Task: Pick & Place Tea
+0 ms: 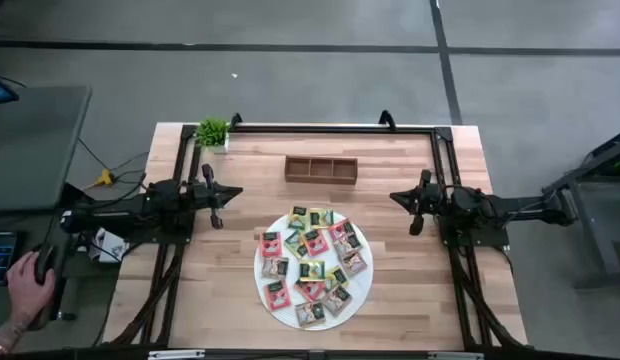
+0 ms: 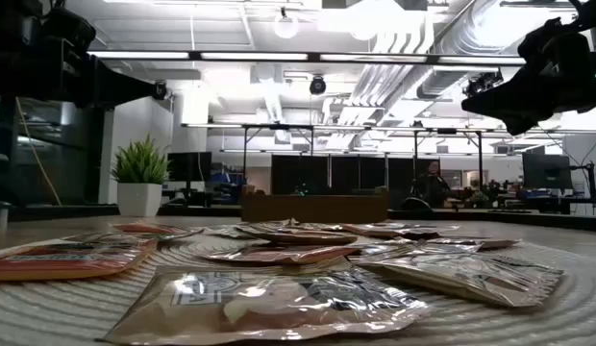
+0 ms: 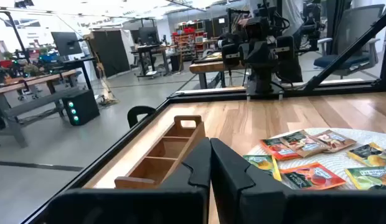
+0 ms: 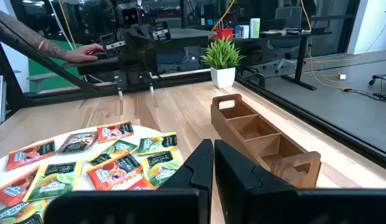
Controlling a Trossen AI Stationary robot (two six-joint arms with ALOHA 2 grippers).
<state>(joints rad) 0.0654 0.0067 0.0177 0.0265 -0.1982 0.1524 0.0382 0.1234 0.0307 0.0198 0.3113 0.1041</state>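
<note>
Taking the white woven mat as the landmark and going from its left to its right: the left gripper hangs just off the mat's left edge, fingers clenched on nothing. The tea packets lie crowded all over the mat, many overlapping. The wooden tray sits beyond the mat's far edge, its three compartments bare. The right gripper hangs off the mat's right side, a little farther out than the left one, fingers likewise clenched and empty.

The likely trouble is the pile itself. The packets are thin, flat and slippery-looking, and they overlap, so a pinch may lift two at once, or the fingers may skate over a wrapper and push it across the mat. The mat's ribbed weave may also catch a fingertip and drag the mat. Both arms reaching in together could crowd each other.

The high view alone shows the whole spread; it and the right wrist view both show a person's hand far to the left of the mat. The low view shows how flat the packets lie. The left wrist view shows the tray's handle, and the right wrist view shows the potted plant past the tray.
</note>
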